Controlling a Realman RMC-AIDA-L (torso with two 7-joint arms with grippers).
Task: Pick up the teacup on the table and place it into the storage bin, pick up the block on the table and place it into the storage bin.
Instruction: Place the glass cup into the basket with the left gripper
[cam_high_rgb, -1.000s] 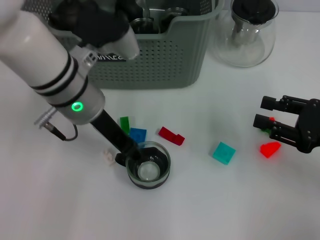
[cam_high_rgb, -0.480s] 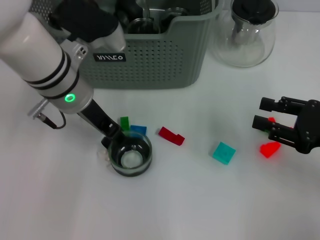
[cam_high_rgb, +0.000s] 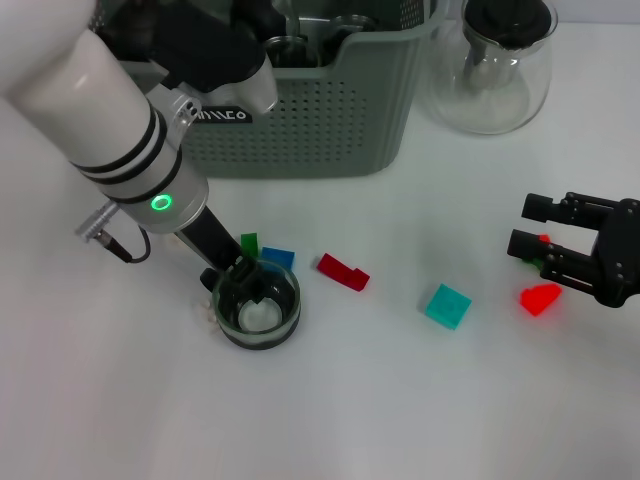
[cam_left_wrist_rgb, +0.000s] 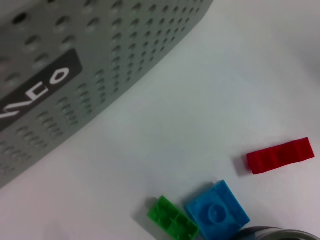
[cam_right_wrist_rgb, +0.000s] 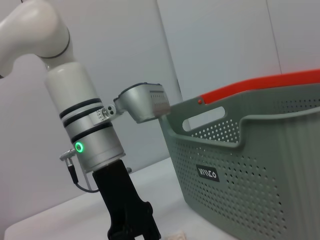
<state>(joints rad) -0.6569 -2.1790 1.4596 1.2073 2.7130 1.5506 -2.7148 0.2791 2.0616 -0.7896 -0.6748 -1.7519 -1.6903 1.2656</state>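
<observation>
The glass teacup (cam_high_rgb: 258, 310) with its dark rim is at the front left of the table, and its rim (cam_left_wrist_rgb: 272, 234) just shows in the left wrist view. My left gripper (cam_high_rgb: 247, 284) reaches down from the left and is half open astride the cup's rim, one finger inside and one outside. It also shows in the right wrist view (cam_right_wrist_rgb: 132, 227). Close behind the cup lie a green block (cam_high_rgb: 249, 245), a blue block (cam_high_rgb: 278, 259) and a red block (cam_high_rgb: 343, 271). A teal block (cam_high_rgb: 446, 305) lies further right. The grey-green storage bin (cam_high_rgb: 300, 120) stands at the back. My right gripper (cam_high_rgb: 530, 226) hovers open at the far right.
A clear glass carafe (cam_high_rgb: 495, 65) with a black lid stands right of the bin. A red wedge block (cam_high_rgb: 540, 298) lies under the right gripper. A small white piece (cam_high_rgb: 209, 312) lies left of the cup. Glassware sits inside the bin.
My left gripper has moved the teacup to the left and a little toward the bin, up against the green and blue blocks. The right arm has not moved.
</observation>
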